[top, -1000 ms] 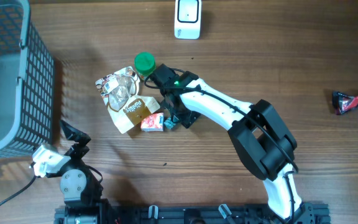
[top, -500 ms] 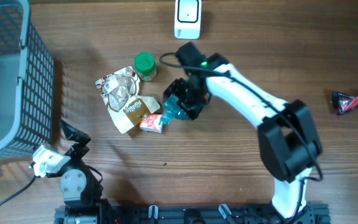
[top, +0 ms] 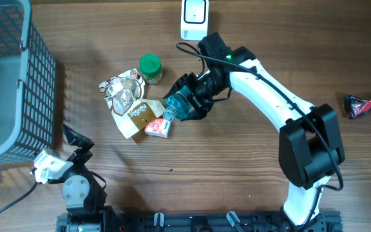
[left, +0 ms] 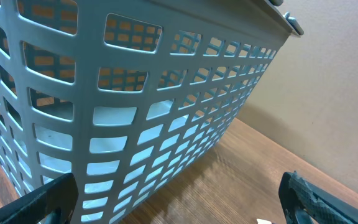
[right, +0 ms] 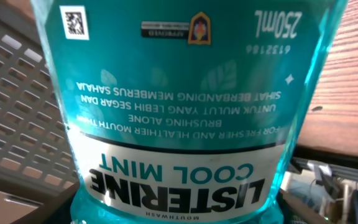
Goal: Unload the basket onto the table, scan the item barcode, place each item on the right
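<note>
- At seven o'clock, the left gripper (top: 77,143) sits by the basket (top: 44,96), fingers wide open and empty.
- At centre, the right gripper (top: 189,96) clamps the mouthwash bottle (top: 176,107), which is now lifted off the packets (top: 134,106).
- The bottle has tilted, cap away from the scanner (top: 194,18) at twelve o'clock, so standing it on the table looks near.

- overhead: straight down on whole table (top: 237,193), basket (top: 42,96) at left.
- left wrist: low, close against basket wall, facing level across the table.
- right wrist: very near mouthwash bottle (right: 179,124); label fills frame.
- shared with overhead: basket, mouthwash bottle.
</note>
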